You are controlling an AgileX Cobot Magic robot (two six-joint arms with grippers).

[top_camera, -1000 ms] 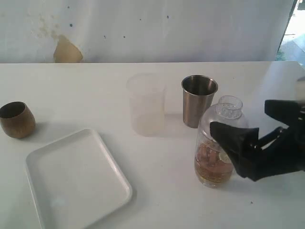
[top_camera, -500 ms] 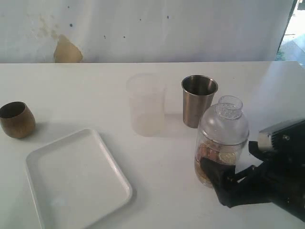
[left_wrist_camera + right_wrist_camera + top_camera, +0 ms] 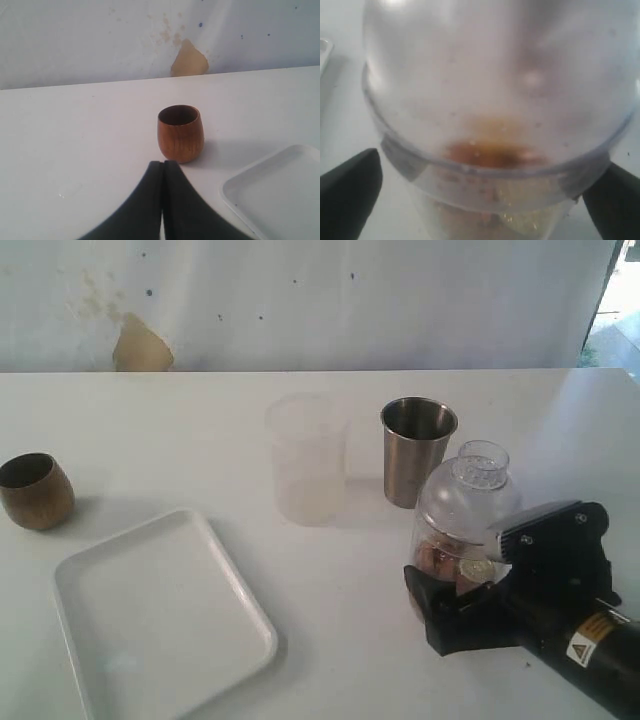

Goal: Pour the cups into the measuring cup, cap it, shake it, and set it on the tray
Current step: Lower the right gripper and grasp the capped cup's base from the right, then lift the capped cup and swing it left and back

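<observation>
The clear measuring cup stands on the table right of centre, capped with a dome lid and holding brown contents. My right gripper is open, around the cup's middle. In the right wrist view the cup fills the frame, with one black finger of the right gripper on each side of it. The steel tumbler stands just behind. At the far left is the wooden cup. My left gripper is shut and empty, well short of the wooden cup. The white tray lies at front left.
A frosted translucent cup stands left of the steel tumbler. A corner of the tray shows beside the wooden cup in the left wrist view. A white wall with a tan patch runs behind the table.
My right gripper has dropped from near the measuring cup's top to its mid-height and come forward. The cup has stayed where it was.
</observation>
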